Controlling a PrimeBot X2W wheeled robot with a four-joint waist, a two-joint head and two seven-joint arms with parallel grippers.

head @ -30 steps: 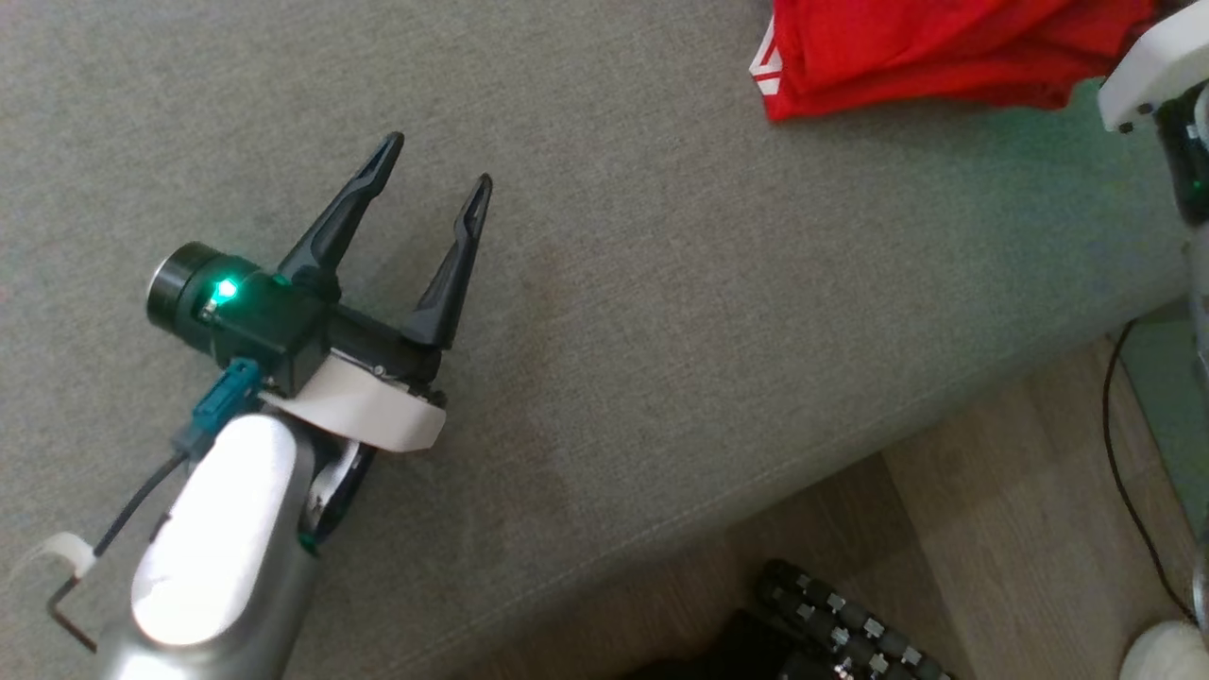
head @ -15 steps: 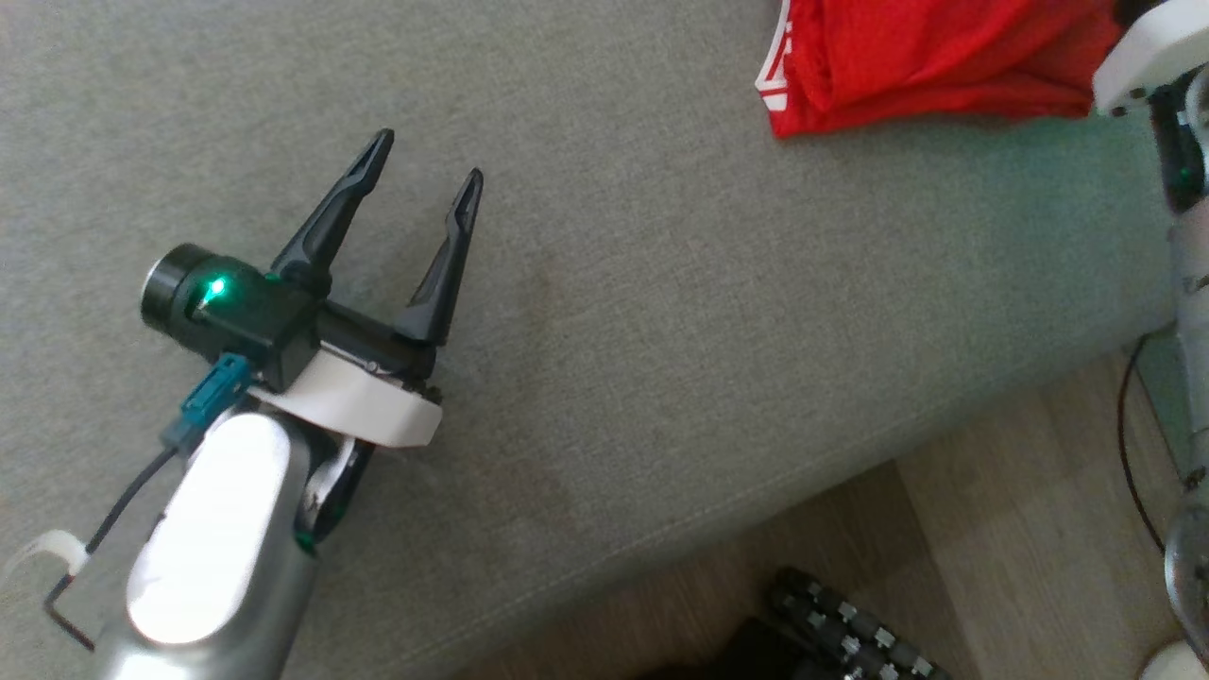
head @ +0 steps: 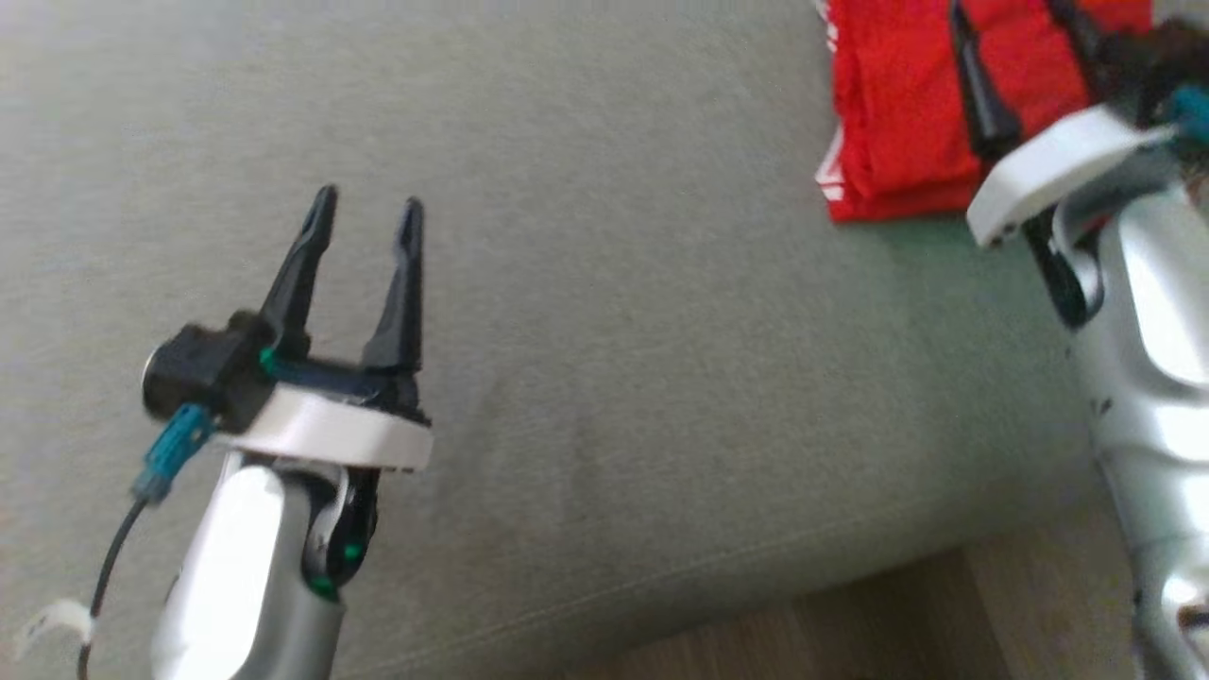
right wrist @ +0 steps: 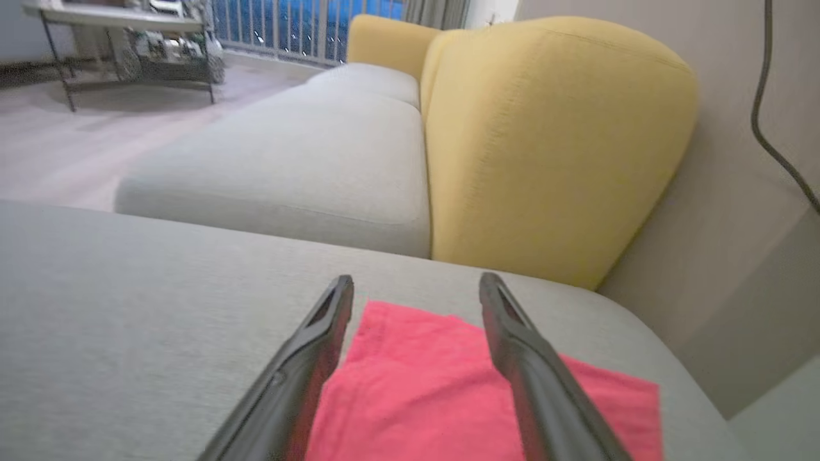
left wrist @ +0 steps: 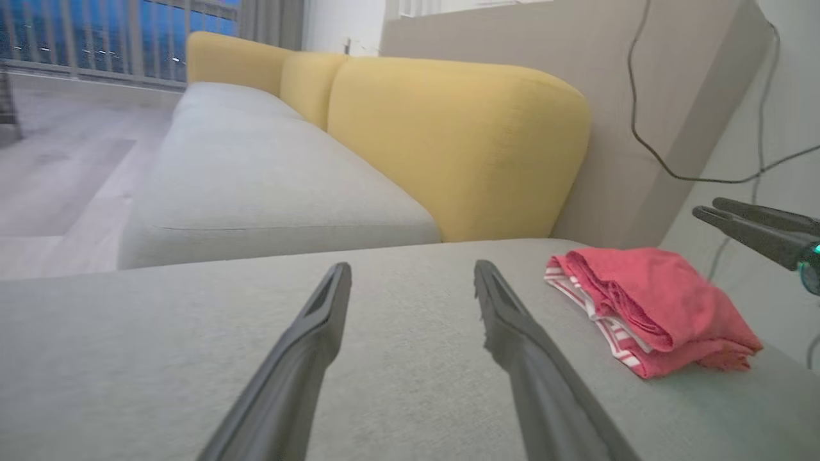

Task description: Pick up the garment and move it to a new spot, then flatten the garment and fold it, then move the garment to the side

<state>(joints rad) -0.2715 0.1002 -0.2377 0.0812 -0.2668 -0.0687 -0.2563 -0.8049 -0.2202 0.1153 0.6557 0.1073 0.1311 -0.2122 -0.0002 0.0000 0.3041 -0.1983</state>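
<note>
The garment [head: 897, 113] is a red folded piece with white stripes at one edge, lying on the grey cushion at the head view's upper right. My right gripper [head: 1006, 19] hovers over it, open, with nothing between its fingers. In the right wrist view the garment [right wrist: 416, 397] lies flat below and between the spread fingers of the right gripper [right wrist: 416, 282]. My left gripper [head: 368, 200] stands open and empty over bare cushion, well left of the garment. The left wrist view shows the left gripper [left wrist: 411, 269], the garment [left wrist: 653, 307] to its right and the right gripper [left wrist: 708, 207] above it.
The grey cushion [head: 661, 331] ends at a front edge with wooden floor [head: 850, 633] beyond it at the bottom right. A yellow backrest [left wrist: 448, 141] and a longer grey seat [left wrist: 256, 173] stand behind. A cable [left wrist: 647, 128] hangs on the wall.
The head view has shifted. My right arm has come further into it, its open fingers now showing over the garment. The left gripper stays open.
</note>
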